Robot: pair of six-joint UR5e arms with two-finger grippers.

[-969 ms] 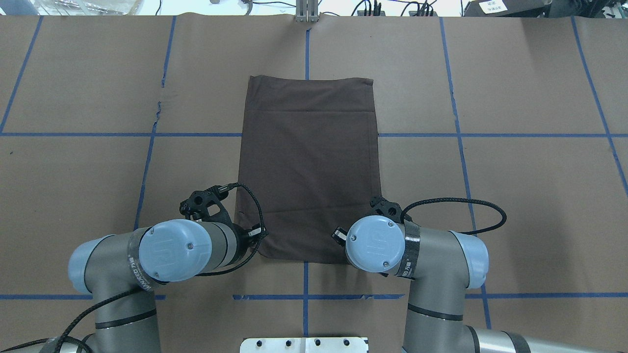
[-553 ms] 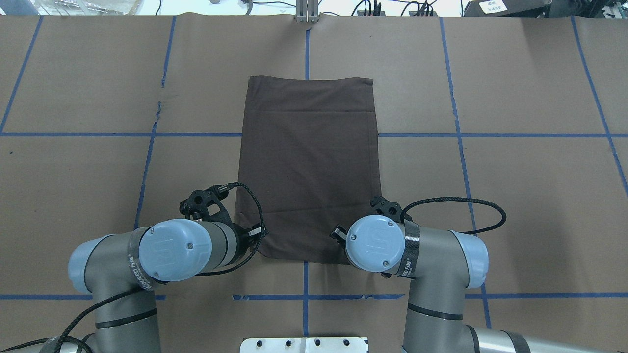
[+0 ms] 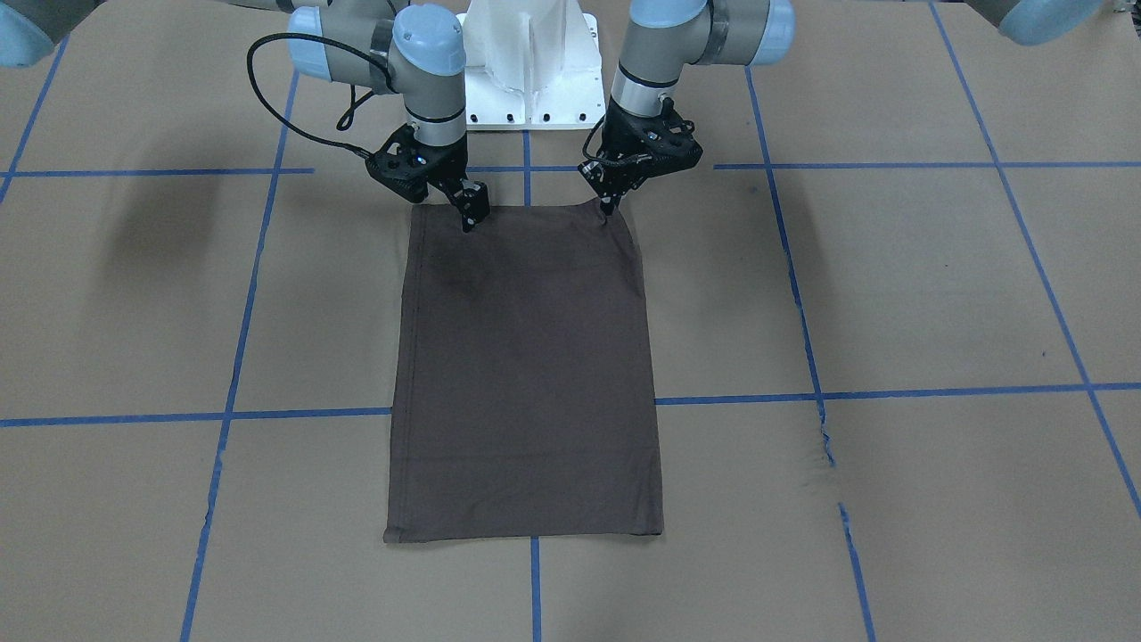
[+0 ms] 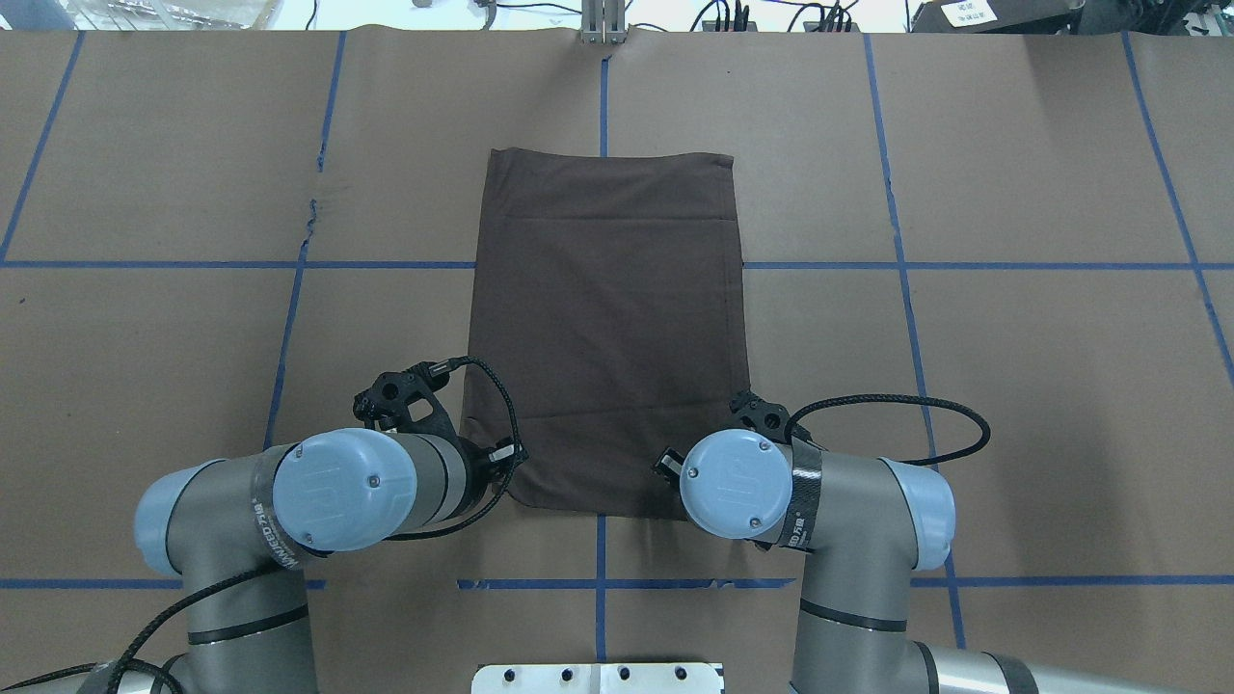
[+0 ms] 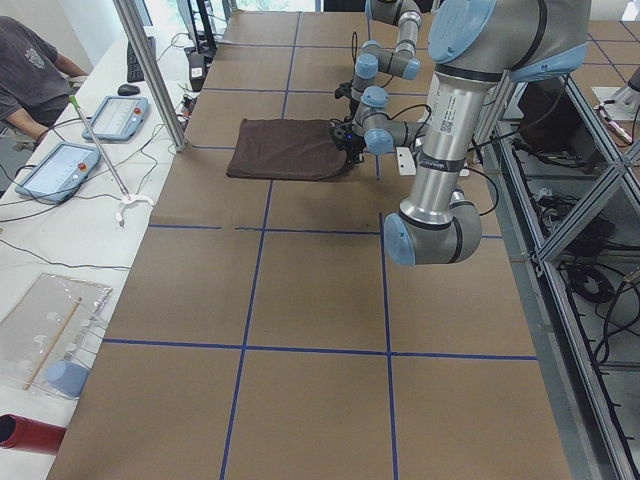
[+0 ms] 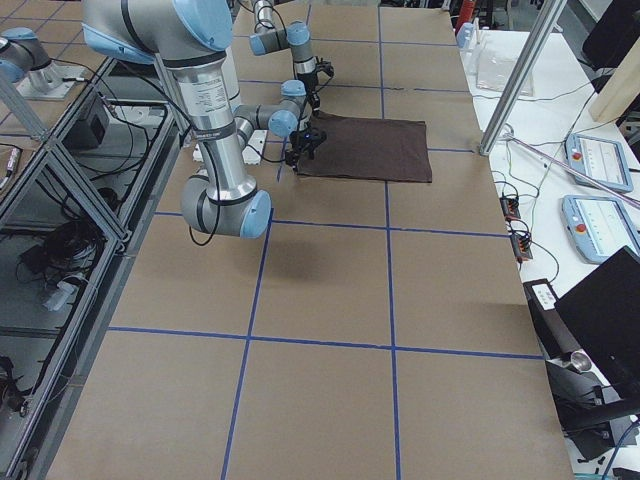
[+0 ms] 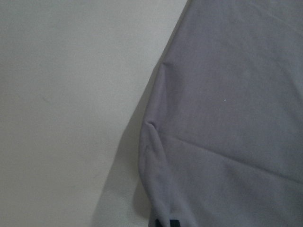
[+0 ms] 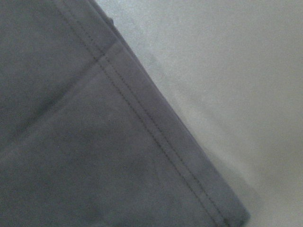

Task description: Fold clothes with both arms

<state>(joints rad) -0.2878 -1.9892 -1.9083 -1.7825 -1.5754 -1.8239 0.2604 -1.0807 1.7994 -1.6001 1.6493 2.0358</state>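
The dark grey-brown T-shirt lies flat on the brown paper table, folded into a tall rectangle. Its collar, logo and labels are hidden. My left gripper is shut on the near edge of the shirt at one corner. The left wrist view shows the cloth puckered towards the fingertips. My right gripper is open at the same near edge, close to the other corner. The right wrist view shows the stitched hem. In the overhead view both wrists hide the fingers.
The white pedestal base stands just behind the grippers. Blue tape lines grid the table, and the paper is torn at one spot. A side bench with tablets and a person lies beyond the far table edge.
The right wrist has shifted slightly towards the robot's base. The left arm and the shirt look unchanged.
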